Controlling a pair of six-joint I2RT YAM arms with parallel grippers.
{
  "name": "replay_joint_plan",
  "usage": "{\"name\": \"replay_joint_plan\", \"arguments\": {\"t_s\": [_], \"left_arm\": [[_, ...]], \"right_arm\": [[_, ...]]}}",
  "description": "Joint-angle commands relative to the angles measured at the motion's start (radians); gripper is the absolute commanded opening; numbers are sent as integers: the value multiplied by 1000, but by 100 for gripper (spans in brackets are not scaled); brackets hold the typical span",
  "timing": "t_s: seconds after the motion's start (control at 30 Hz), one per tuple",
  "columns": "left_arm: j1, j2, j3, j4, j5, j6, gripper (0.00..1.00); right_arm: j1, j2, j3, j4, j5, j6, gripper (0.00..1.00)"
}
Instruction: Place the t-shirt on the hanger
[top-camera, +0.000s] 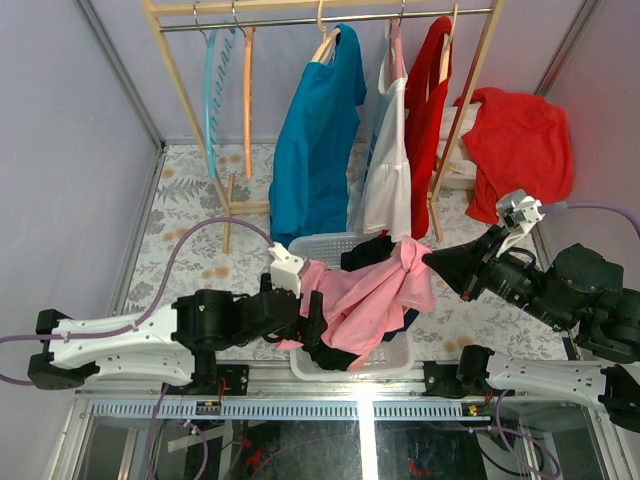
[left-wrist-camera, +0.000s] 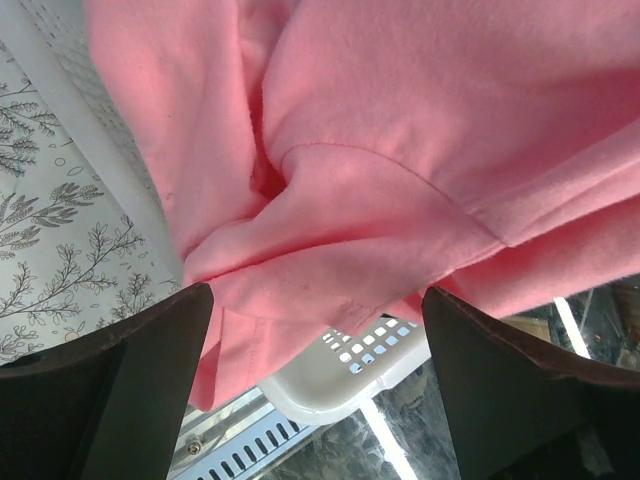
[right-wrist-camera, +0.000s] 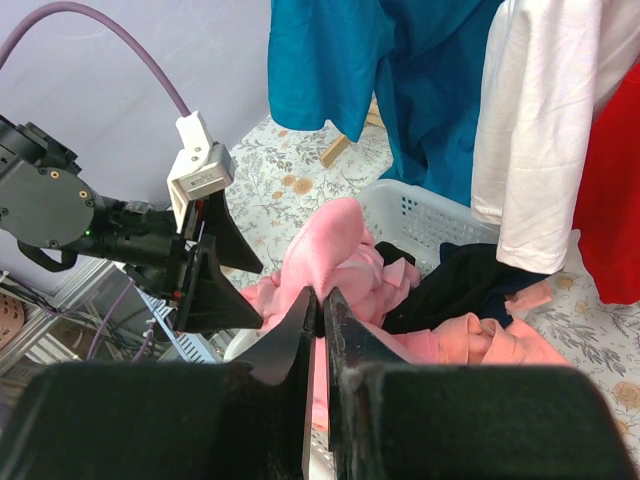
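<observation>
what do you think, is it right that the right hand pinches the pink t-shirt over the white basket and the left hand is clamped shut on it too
No: the left hand is open, its fingers wide apart either side of the pink t-shirt, as the left wrist view shows. The right hand does pinch it over the white basket.

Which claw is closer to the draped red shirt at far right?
Right. The right claw, shut on the t-shirt, is below-left of the red shirt; the left claw is much farther left.
</observation>
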Motion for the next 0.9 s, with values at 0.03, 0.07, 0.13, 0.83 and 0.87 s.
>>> {"name": "replay_joint_plan", "arguments": {"t_s": [0.03, 0.07, 0.13, 0.83, 0.87], "left_arm": [[-1, 33, -41, 73, -77, -7, 88], [2, 44, -43, 70, -94, -11, 89], [8, 56, -47, 76, -122, -14, 89], [75, 65, 308, -34, -179, 118, 0], [75, 69, 368, -41, -188, 139, 0]], "right_arm": [[8, -3, -1, 60, 27, -7, 0], [8, -2, -4, 60, 26, -7, 0], [8, -2, -5, 60, 27, -6, 0], [9, -34, -14, 48, 43, -6, 0], [9, -31, -17, 48, 46, -6, 0]]}}
